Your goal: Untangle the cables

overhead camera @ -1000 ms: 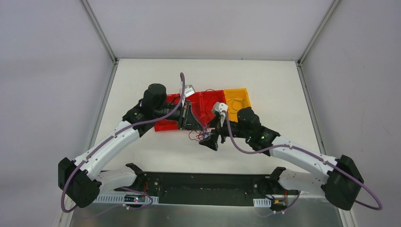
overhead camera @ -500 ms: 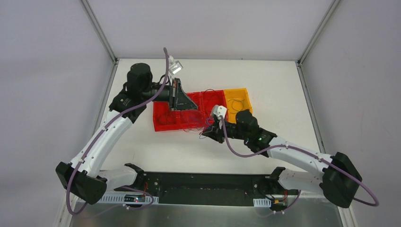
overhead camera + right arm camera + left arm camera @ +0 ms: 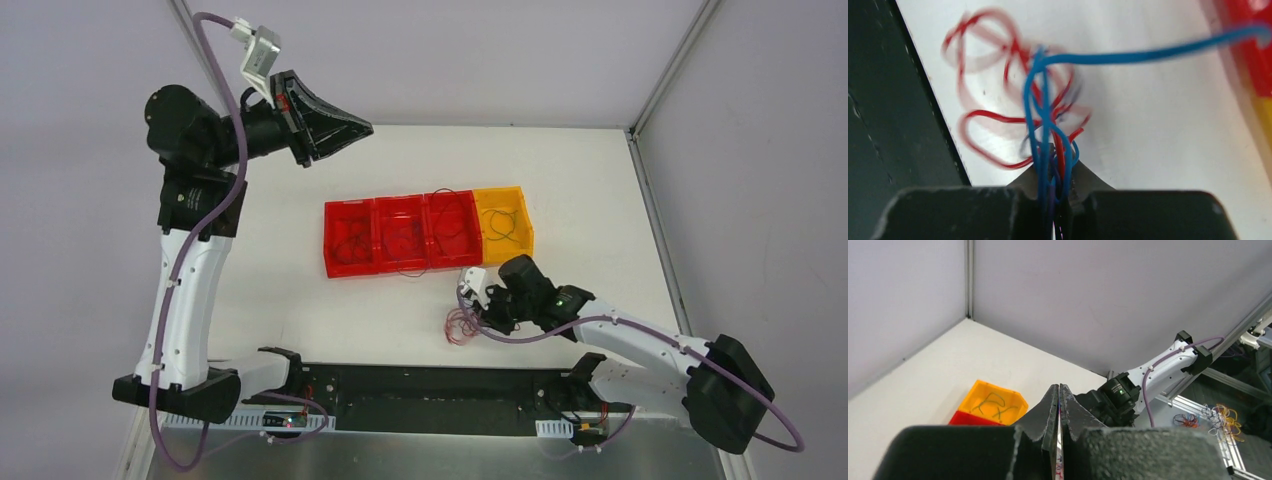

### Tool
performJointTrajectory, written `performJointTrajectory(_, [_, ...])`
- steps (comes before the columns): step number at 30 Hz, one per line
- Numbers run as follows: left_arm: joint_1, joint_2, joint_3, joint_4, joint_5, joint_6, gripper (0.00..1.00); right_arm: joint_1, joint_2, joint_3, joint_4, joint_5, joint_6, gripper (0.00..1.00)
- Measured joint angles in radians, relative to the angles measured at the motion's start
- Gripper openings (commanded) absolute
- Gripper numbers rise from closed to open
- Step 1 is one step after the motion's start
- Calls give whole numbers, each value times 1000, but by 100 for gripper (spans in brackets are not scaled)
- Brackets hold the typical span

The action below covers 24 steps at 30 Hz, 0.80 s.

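1. Near edge: black base plate (image 3: 430,385) spanning the two arm mounts.

2. Right gripper (image 3: 468,318): low over the table (image 3: 600,200), just beyond the base plate and right of centre. In the right wrist view its fingers (image 3: 1083,177) are clamped on the cables (image 3: 1043,100). Several blue and red strands pass between the fingertips.

3. Cables: a small red-and-blue clump (image 3: 459,326) on the table at the right gripper's tip, near side of the bins and apart from them. Red loops fan out leftward from the grip, toward the base plate. One blue strand runs away from the clump toward the bins. Its far end shows at the right edge of the right wrist view.

4. Mid-table: three red bins (image 3: 328,240) and one yellow bin (image 3: 527,225) in a touching row, yellow at the right end. Each holds thin wire loops. Their colours cannot be told in the overhead view.

5. Left gripper (image 3: 365,127): high above the far left of the table, well apart from bins and cables, pointing right. In its wrist view the fingers (image 3: 1050,405) are pressed together. Whether anything is pinched between them cannot be told. That view looks across the table, with the yellow bin (image 3: 1003,389) at the lower left.
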State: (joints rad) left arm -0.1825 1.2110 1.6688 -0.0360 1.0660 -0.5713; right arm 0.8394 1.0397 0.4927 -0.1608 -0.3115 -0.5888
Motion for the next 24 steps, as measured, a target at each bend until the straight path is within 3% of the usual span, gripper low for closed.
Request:
performJointTrajectory(1, [0, -10, 10, 21, 0, -2, 0, -3, 0, 0, -44, 6, -9, 0])
performJointTrajectory(2, [0, -22, 11, 32, 0, -2, 9, -8, -7, 0, -75, 11, -18, 0])
performJointTrajectory(4, [0, -40, -3, 32, 7, 12, 48, -17, -43, 0, -116, 12, -27, 0])
performJointTrajectory(5, [0, -51, -28, 27, 12, 34, 62, -20, -67, 1, -129, 11, -27, 0])
performJointTrajectory(9, [-2, -145, -272, -51, 35, 149, 98, -22, -139, 37, -157, -10, -3, 0])
performJointTrajectory(12, [-35, -188, -475, -139, 24, 232, 99, -21, -128, 137, -171, -24, 44, 0])
performJointTrajectory(15, [-143, -198, -631, -233, -18, 323, 99, -21, -101, 243, -168, -43, 96, 0])
performJointTrajectory(20, [-325, -211, -705, -287, -77, 440, 99, -12, -43, 384, -162, -76, 180, 0])
performJointTrajectory(24, [-368, -204, -705, -283, -90, 493, 96, 2, -19, 419, -161, -84, 213, 0])
